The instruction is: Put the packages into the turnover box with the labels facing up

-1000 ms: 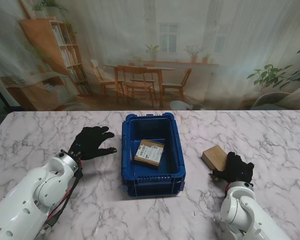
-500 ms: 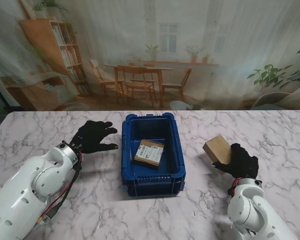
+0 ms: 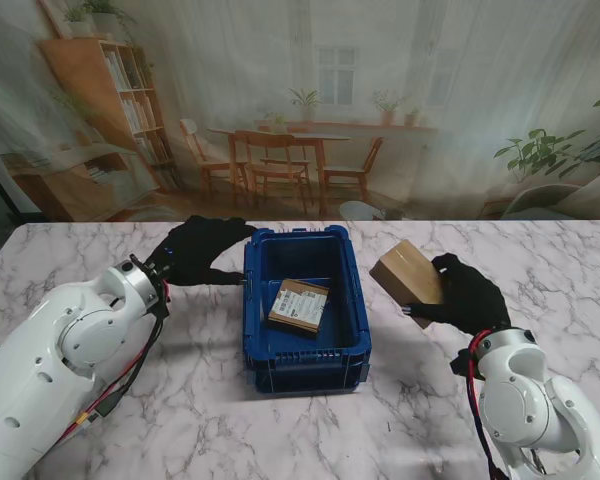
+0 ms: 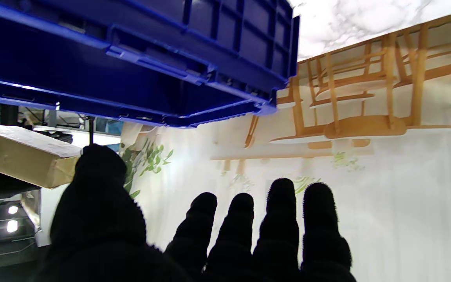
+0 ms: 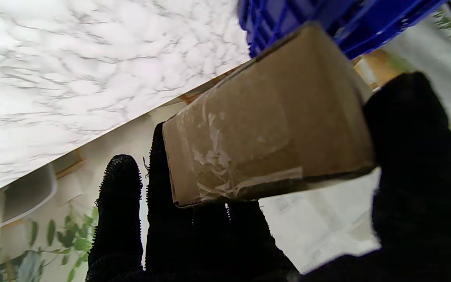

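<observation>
A blue turnover box (image 3: 256, 340) stands mid-table, and one package (image 3: 299, 305) lies inside it with its white label up. My right hand (image 3: 467, 292) is shut on a plain brown cardboard package (image 3: 407, 271), lifted off the table just right of the box's far right corner; no label shows on its visible faces. In the right wrist view the package (image 5: 268, 129) sits between thumb and fingers, with the blue box (image 5: 288, 15) beyond it. My left hand (image 3: 197, 251) hovers open at the box's far left wall. Its spread fingers (image 4: 241, 227) face the box wall (image 4: 139, 58).
The marble table (image 3: 540, 270) stretches to both sides of the box. A printed room backdrop (image 3: 310, 100) rises behind the table's far edge.
My right hand lifted the brown package off the table and carried it up and left toward the box. My left hand moved farther away and rightward to the box's far left wall.
</observation>
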Tool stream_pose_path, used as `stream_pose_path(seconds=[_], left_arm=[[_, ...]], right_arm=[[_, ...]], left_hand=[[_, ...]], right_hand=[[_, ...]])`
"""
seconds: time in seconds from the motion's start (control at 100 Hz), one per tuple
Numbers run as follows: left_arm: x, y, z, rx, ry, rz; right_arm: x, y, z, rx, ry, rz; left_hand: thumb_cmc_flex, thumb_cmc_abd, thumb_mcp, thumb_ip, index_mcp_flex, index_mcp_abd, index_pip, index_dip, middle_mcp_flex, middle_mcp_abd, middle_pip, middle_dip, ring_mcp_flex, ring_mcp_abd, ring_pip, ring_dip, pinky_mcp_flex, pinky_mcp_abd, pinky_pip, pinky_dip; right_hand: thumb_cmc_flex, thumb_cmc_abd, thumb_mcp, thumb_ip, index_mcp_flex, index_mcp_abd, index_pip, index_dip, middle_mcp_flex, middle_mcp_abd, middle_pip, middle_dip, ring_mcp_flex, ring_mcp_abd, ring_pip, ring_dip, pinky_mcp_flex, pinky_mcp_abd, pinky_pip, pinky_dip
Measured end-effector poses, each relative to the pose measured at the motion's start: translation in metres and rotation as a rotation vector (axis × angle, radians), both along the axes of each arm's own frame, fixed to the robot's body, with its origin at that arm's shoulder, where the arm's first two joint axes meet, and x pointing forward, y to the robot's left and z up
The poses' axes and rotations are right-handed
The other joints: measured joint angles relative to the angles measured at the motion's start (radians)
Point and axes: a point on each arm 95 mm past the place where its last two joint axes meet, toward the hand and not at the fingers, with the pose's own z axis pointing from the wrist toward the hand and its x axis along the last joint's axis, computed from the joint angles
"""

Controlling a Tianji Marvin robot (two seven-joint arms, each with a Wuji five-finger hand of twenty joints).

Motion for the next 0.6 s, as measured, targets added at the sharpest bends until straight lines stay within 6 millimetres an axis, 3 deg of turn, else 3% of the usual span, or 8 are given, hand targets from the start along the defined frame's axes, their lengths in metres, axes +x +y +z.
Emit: stream_pose_path(seconds=[0.15, 0.29, 0.4, 0.6], left_arm=[[-0.003, -0.012, 0.011, -0.008, -0.015, -0.062], [-0.006, -0.026, 0.020, -0.014, -0.039, -0.116], [-0.009, -0.036, 0.025, -0.018, -0.080, -0.163], [-0.013, -0.056, 0.032, -0.084, -0.070, -0.225]], right_arm=[[0.003, 0.013, 0.012, 0.012, 0.001, 0.065], [0.007, 0.030, 0.021, 0.065, 0.039, 0.146], [0.008, 0.047, 0.030, 0.151, 0.100, 0.211], [0.012, 0.068, 0.040, 0.190, 0.136, 0.282]], left_hand=[[-0.017, -0.021, 0.000, 0.000, -0.051, -0.001, -0.026, -0.029, -0.068, -0.002, -0.018, -0.038, -0.001, -0.022, -0.001, -0.030, 0.000, -0.026, -0.012, -0.018], [-0.040, -0.147, 0.000, 0.001, -0.073, -0.005, -0.035, -0.061, -0.089, -0.015, -0.026, -0.050, -0.001, -0.030, -0.002, -0.032, 0.000, -0.026, -0.012, -0.018], [-0.081, -0.186, 0.009, 0.003, -0.122, -0.030, -0.069, -0.088, -0.123, -0.045, -0.018, -0.062, -0.018, -0.042, -0.009, -0.043, 0.000, -0.028, -0.012, -0.018], [-0.090, -0.195, 0.011, 0.003, -0.158, -0.053, -0.086, -0.122, -0.173, -0.055, -0.016, -0.107, -0.041, -0.057, -0.020, -0.068, -0.008, -0.050, -0.012, -0.026]], right_hand=[[0.000, 0.000, 0.000, 0.000, 0.000, 0.000, 0.000, 0.000, 0.000, 0.001, 0.000, 0.000, 0.011, 0.007, 0.000, 0.000, 0.002, 0.000, 0.007, 0.000], [0.000, 0.000, 0.000, 0.000, 0.001, 0.000, 0.000, 0.000, 0.001, 0.003, 0.000, 0.000, 0.011, 0.008, 0.000, 0.001, 0.002, 0.001, 0.008, 0.001], [0.000, 0.000, 0.000, 0.000, 0.001, 0.000, 0.000, 0.000, 0.001, 0.003, 0.000, 0.000, 0.011, 0.008, 0.000, 0.001, 0.002, 0.001, 0.008, 0.001], [0.000, 0.000, 0.000, 0.000, 0.002, 0.000, 0.000, 0.000, 0.008, 0.006, -0.004, 0.000, 0.011, 0.009, 0.000, 0.001, 0.002, 0.006, 0.008, 0.001]])
